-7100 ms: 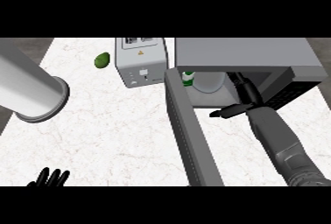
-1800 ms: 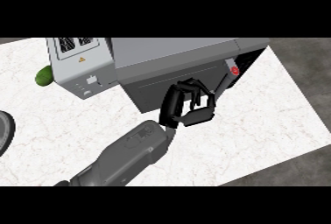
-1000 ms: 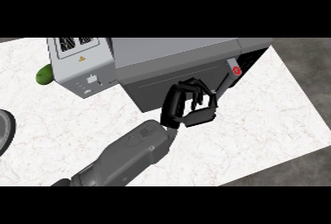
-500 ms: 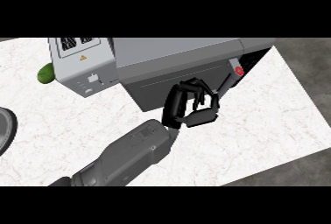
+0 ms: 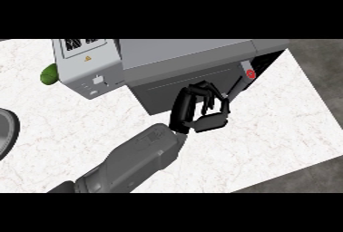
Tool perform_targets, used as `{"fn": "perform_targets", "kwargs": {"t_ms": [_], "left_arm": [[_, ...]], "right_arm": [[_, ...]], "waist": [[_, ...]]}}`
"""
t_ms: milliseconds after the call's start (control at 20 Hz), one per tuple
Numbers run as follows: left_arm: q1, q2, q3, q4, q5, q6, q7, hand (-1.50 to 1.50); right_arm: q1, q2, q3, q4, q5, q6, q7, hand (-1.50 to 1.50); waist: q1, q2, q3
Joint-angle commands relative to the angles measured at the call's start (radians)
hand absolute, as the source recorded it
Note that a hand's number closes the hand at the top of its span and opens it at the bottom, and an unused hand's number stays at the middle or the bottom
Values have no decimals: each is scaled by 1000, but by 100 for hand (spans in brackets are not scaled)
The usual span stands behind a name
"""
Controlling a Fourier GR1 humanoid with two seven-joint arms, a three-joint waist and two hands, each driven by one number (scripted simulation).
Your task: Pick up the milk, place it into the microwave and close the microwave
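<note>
On the far left of the counter (image 5: pixel 60 127) a green fruit (image 5: pixel 48 74) lies beside a small grey appliance (image 5: pixel 87 68). Right of these stands the microwave (image 5: pixel 188 52), its door (image 5: pixel 161 93) swung almost to, with the black control panel showing at the right end. The milk is not visible; presumably it is inside. The left hand (image 5: pixel 201 111), fingers curled and holding nothing, rests against the door's front, near its free right end. The hinge lies to the left, so the closing push should go away from the robot, towards the far side.
</note>
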Motion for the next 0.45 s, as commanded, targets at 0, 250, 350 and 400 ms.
{"fn": "perform_targets", "kwargs": {"t_ms": [0,250,350,400], "left_arm": [[-90,1,55,85,21,-6,13,150],[-103,1,48,91,41,-9,13,150],[-103,1,42,86,46,-15,5,150],[-105,1,39,89,49,-13,3,150]], "right_arm": [[-13,-3,-2,26,-10,49,-23,-150],[-24,-8,-14,56,-24,59,-17,-150],[-47,-18,-13,55,-20,56,-9,-150],[-43,-23,-11,62,-21,65,-2,-150]], "waist": [[-4,13,-2],[-4,9,0],[8,15,-3],[3,12,-3]]}}
